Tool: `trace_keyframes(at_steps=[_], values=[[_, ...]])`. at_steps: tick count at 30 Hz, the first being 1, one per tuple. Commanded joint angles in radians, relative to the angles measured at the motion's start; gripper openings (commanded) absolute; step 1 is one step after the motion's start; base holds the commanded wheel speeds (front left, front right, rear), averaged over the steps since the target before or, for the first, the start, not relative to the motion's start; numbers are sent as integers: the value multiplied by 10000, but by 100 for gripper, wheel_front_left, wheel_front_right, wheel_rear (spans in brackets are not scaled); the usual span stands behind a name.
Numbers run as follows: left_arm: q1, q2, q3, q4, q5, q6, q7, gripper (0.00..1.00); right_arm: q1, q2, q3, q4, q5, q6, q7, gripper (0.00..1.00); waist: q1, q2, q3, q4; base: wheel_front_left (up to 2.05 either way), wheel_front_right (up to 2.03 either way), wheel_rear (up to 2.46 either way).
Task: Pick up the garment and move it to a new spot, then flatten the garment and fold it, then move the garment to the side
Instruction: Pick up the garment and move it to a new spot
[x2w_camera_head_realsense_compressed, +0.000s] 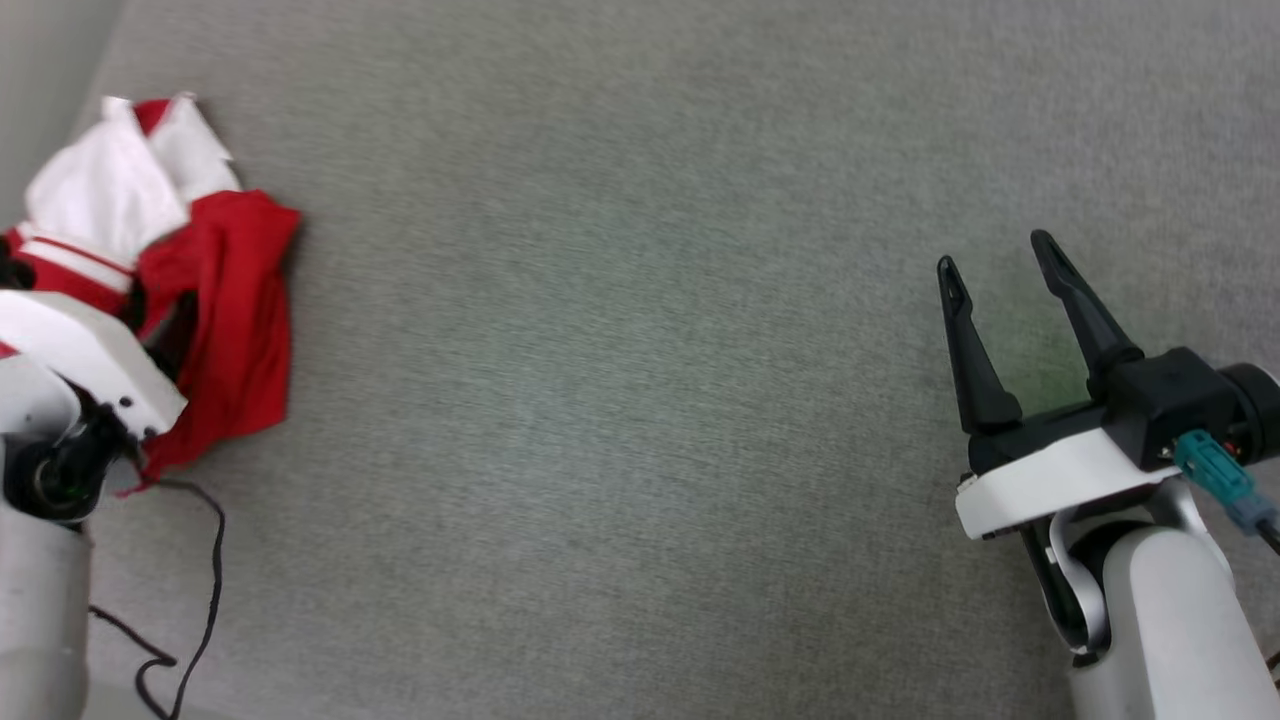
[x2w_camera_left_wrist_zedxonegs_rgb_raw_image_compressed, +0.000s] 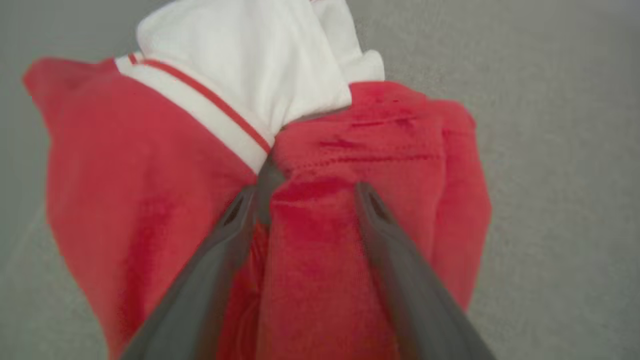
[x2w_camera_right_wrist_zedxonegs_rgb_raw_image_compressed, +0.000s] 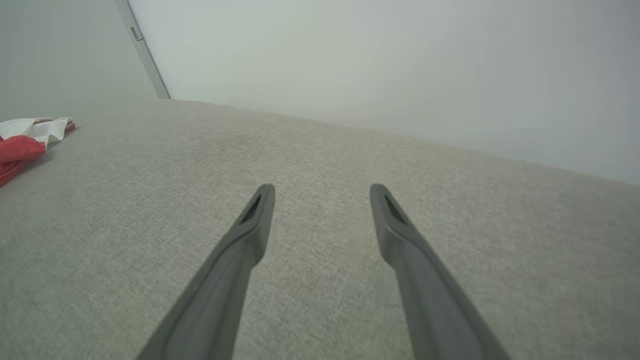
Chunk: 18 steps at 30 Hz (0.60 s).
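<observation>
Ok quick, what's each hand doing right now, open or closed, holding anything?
Left hand: open, straddling a red fold of the garment, not clamped on it.
Right hand: open, empty, above the grey surface.

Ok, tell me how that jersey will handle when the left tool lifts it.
The jersey lies crumpled in soft folds, so it will probably go limp and drape from the pinch. It looks thin, likely light. A bunched fold sits within the open left tool, so layers may slip or unfurl unevenly.
</observation>
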Motion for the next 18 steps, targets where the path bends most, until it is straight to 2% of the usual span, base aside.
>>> trace_keyframes(at_steps=[1,3,7,8,9,10,13,18], values=[[-64,192,-93,247,-204,10,456,100,-245,5,13,31,27,-5,-69,100,-2,-1,591,-477,0,0,0],[-9,376,-279,642,-500,9,1199,100,-314,4,8,137,66,-3,-138,100,-2,-1,697,-516,0,0,0],[267,244,-721,1300,-992,16,2527,100,-454,7,22,309,108,-3,-231,100,-2,-1,753,-517,0,0,0],[240,215,-750,1361,-1053,17,2619,72,-462,5,18,346,111,-3,-250,100,-2,-1,739,-504,0,0,0],[199,220,-793,1386,-1093,16,2636,32,-469,5,14,386,112,-3,-240,100,-2,-1,707,-488,0,0,0],[169,192,-803,1420,-1176,16,2641,0,-483,5,16,430,94,-3,-250,100,-2,-1,647,-467,0,0,0],[-4,355,-754,1319,-1000,12,2016,0,-452,5,-17,529,91,-3,-285,100,-2,-1,381,-389,0,0,0],[-424,730,-638,936,-299,335,229,0,-146,4,-66,691,226,-3,-354,100,-2,-1,-359,-237,0,0,0]])
